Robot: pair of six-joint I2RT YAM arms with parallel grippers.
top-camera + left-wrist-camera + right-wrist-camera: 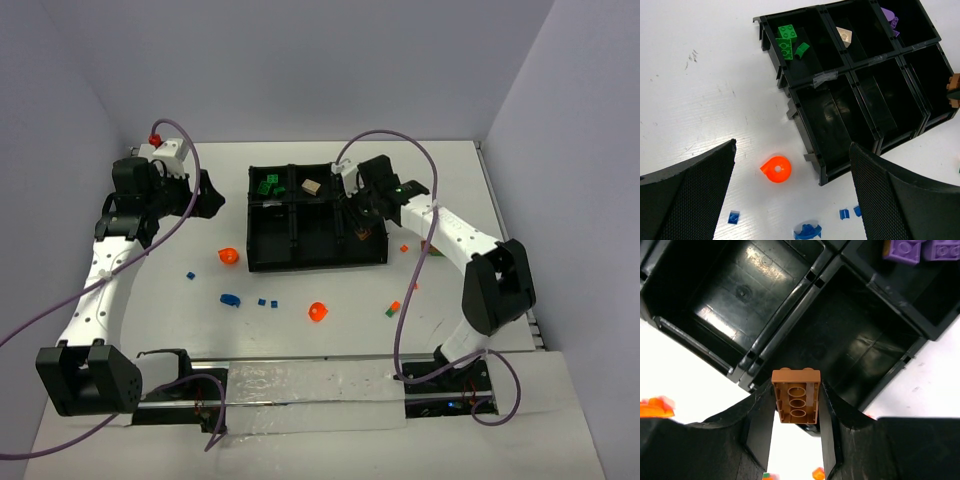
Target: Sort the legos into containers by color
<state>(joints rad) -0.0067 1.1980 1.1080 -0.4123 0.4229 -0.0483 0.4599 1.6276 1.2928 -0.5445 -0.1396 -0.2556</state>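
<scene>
The black six-compartment tray (252,222) lies mid-table. Its back row holds green legos (787,40), a tan piece (844,36) and purple legos (910,250). My right gripper (796,390) is shut on a brown brick (796,402), studs pointing away, just above the tray's near-right compartment (855,345). My left gripper (792,146) hangs open over the table left of the tray, with a round orange piece (776,169) below and between its fingers, not touched. Blue pieces (807,231) lie nearer to me.
Loose legos lie on the white table in front of the tray: two orange rounds (228,256) (318,311), small blue bits (230,299), a green bit (389,312) and small orange bits (404,247). Walls close the back and sides.
</scene>
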